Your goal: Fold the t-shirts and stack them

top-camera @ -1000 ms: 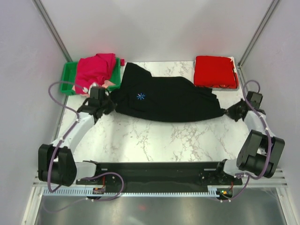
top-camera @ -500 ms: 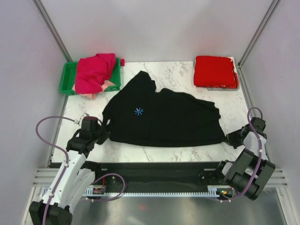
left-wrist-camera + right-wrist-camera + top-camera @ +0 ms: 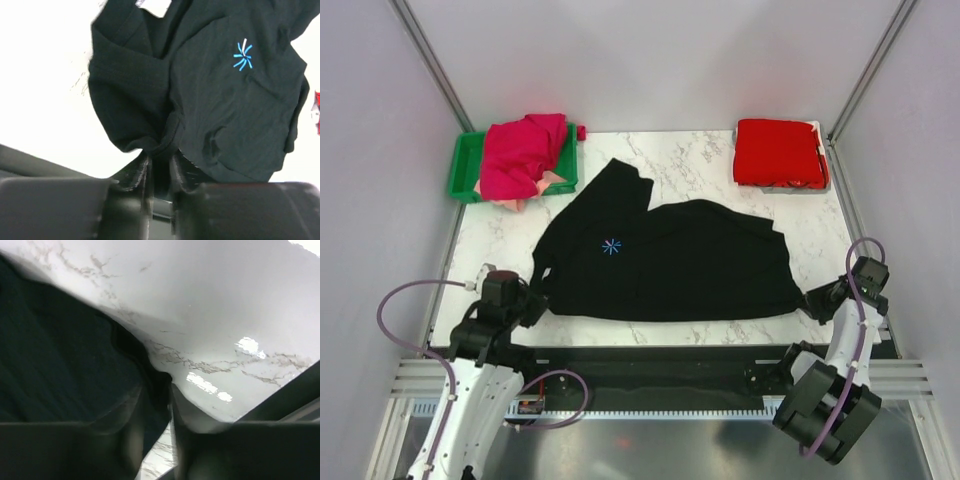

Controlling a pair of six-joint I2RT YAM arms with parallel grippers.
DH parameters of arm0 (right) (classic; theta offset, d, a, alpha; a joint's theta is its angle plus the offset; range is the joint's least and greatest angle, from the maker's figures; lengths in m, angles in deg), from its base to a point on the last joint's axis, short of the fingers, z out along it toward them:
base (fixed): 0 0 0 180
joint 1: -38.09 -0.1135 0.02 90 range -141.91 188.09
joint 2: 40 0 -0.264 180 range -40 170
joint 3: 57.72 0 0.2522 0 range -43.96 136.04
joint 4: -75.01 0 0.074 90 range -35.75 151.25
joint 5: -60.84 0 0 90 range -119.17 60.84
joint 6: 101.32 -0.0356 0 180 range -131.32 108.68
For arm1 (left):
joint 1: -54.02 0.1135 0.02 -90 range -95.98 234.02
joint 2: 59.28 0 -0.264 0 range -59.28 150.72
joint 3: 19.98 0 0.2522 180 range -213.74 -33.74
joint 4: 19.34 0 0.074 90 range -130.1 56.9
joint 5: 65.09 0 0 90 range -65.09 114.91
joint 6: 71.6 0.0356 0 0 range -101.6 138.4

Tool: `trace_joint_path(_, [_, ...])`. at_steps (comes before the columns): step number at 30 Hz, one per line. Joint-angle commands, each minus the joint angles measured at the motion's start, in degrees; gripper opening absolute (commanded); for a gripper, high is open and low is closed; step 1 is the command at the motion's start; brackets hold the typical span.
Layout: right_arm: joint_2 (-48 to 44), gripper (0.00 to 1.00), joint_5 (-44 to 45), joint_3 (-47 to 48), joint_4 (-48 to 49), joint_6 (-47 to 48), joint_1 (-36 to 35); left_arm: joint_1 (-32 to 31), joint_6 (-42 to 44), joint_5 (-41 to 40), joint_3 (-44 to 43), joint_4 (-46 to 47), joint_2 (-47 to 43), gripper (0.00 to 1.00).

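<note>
The black t-shirt [image 3: 670, 262] lies spread across the marble table, its light-blue starburst logo [image 3: 611, 246] facing up. My left gripper [image 3: 532, 302] is at the shirt's near-left corner. In the left wrist view that gripper [image 3: 160, 157] has bunched black cloth [image 3: 225, 100] pinched between its tips. My right gripper [image 3: 817, 300] is at the near-right corner. In the right wrist view this gripper [image 3: 157, 390] holds the shirt's edge [image 3: 60, 355] between its fingers. A folded red t-shirt [image 3: 778, 152] rests at the back right. Magenta [image 3: 523, 150] and peach [image 3: 552, 180] tees are heaped at the back left.
A green plastic bin [image 3: 465, 160] at the back left holds the magenta and peach heap. A black rail [image 3: 650, 360] runs along the table's near edge just in front of the shirt. Grey walls close in both sides.
Both grippers have pulled back toward the near edge, dragging the black t-shirt with them and spreading it flatter. Its front hem now lies close to the table's near edge.
</note>
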Motion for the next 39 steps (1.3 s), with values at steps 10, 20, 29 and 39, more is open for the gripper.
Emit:
trace_joint_path(10, [2.7, 0.98, 1.7, 8.9, -5.9, -1.1, 0.0, 0.4, 8.1, -8.9, -18.9, -9.5, -6.0, 1.0])
trace_joint_path(20, [28.4, 0.94, 3.5, 33.8, 8.9, 4.8, -21.4, 0.4, 25.6, -5.1, -18.7, 10.2, 13.7, 0.96])
trace_joint_path(29, [53.6, 0.75, 8.0, 49.2, 14.0, 7.7, -27.4, 0.4, 33.4, -5.5, -15.3, 15.3, 16.1, 0.98])
trace_joint_path(39, [61.2, 0.51, 13.1, 51.2, 16.8, 10.0, -31.0, 0.4, 33.8, -3.7, -14.9, 15.8, 15.7, 0.99])
